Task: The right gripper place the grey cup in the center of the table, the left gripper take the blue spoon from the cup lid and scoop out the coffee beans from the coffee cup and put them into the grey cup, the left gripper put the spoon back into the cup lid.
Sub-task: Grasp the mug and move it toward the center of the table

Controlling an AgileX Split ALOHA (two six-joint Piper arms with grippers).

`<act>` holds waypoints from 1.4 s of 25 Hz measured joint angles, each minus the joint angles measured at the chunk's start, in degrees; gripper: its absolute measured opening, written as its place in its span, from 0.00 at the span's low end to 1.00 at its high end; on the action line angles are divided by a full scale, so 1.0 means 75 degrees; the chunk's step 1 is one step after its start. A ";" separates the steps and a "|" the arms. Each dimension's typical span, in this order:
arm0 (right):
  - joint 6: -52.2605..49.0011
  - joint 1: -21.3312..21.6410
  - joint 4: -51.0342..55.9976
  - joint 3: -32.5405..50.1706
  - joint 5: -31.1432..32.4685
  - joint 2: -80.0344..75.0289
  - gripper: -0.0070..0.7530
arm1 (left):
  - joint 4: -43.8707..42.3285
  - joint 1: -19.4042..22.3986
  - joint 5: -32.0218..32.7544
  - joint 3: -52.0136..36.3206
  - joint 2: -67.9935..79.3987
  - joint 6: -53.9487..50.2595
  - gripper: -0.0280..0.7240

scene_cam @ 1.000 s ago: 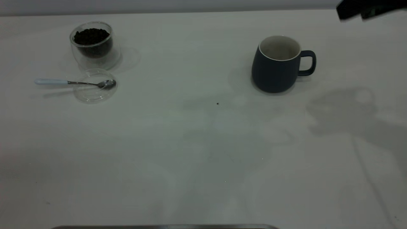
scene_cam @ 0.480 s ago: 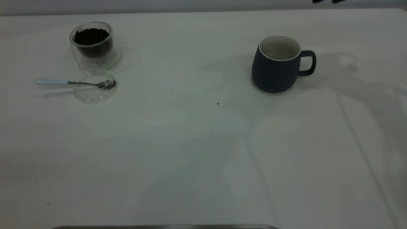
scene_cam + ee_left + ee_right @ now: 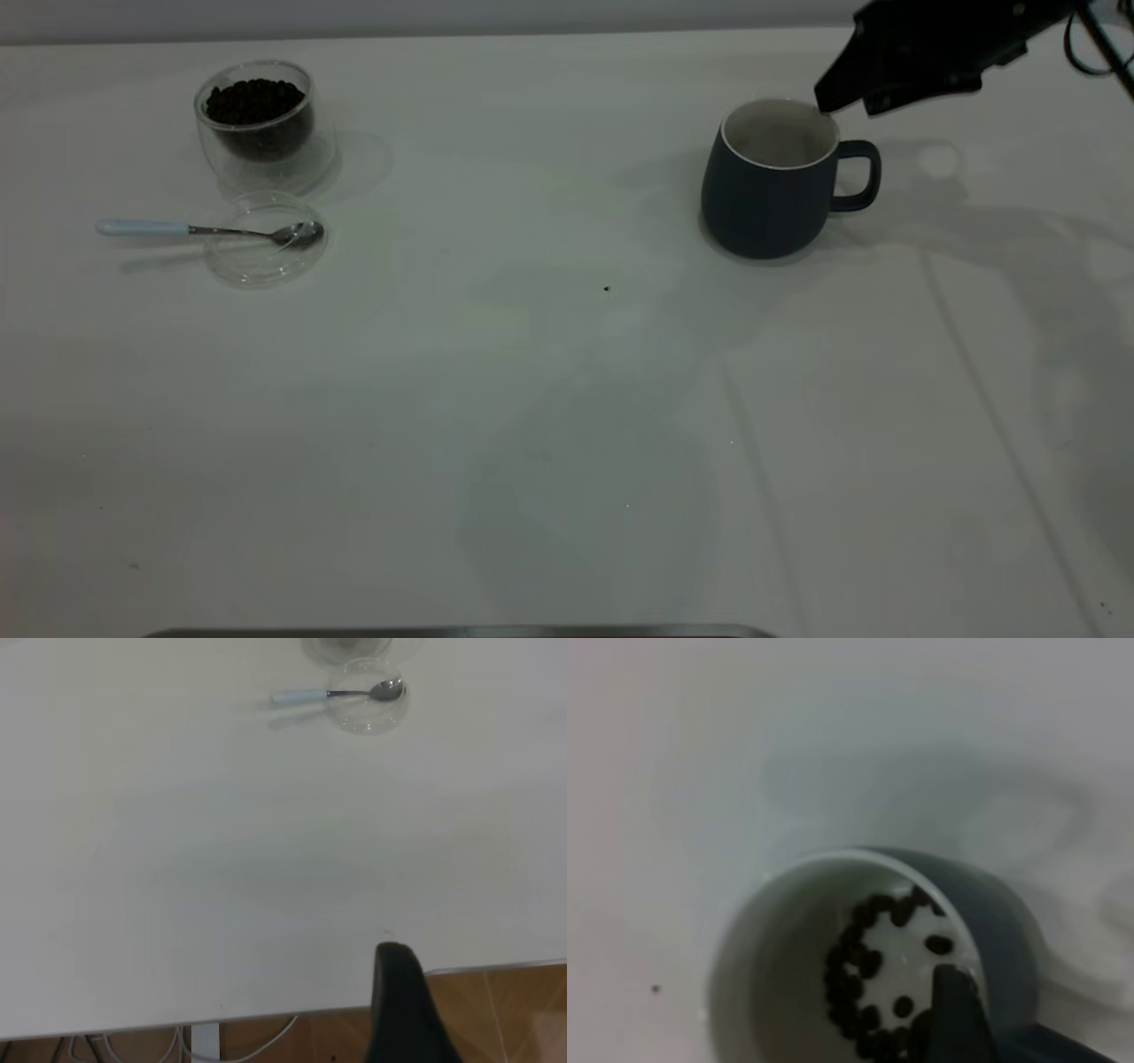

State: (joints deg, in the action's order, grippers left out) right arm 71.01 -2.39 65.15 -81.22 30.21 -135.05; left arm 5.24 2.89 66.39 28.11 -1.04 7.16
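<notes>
The grey cup [image 3: 766, 199] stands right of the table's [image 3: 532, 425] middle, its handle turned to the right. My right gripper [image 3: 848, 105] hovers open just over the rim on the handle side. In the right wrist view one finger [image 3: 957, 1010] reaches over the cup's [image 3: 997, 912] white inside, where several coffee beans [image 3: 864, 979] lie. At far left the glass coffee cup [image 3: 264, 128] holds a heap of beans [image 3: 255, 96]. In front of it the blue spoon [image 3: 146, 228] rests with its bowl in the cup lid [image 3: 264, 252]. My left gripper [image 3: 400, 997] hangs back at the table's edge, far from the spoon [image 3: 306, 696] and lid [image 3: 370, 716].
A tiny dark speck [image 3: 606, 288] lies near the table's middle. A dark bar [image 3: 461, 632] runs along the near edge. In the left wrist view the table edge [image 3: 496, 967] gives way to wooden floor. A black cable [image 3: 1099, 40] trails from the right arm.
The right gripper rose nearly out of sight at the top right, then came down and leftward to the grey cup's rim. Cup, spoon and lid have not moved.
</notes>
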 joint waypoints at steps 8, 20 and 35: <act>0.0211 0.0000 0.0714 -0.0037 -0.0045 -0.0474 0.61 | 0.0000 0.0000 0.0000 0.0000 0.0000 0.0000 0.72; 0.1254 -0.0779 0.2118 -0.0047 -0.0712 -0.0757 0.61 | 0.0000 0.0000 0.0000 0.0000 0.0000 0.0000 0.72; 0.1735 -0.2031 0.3040 -0.0655 -0.1647 -0.1093 0.61 | 0.0000 0.0000 0.0000 0.0000 0.0000 0.0000 0.72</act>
State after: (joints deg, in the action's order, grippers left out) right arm 84.02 -17.63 87.95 -86.13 17.86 -143.24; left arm 5.24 2.89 66.39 28.11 -1.04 7.16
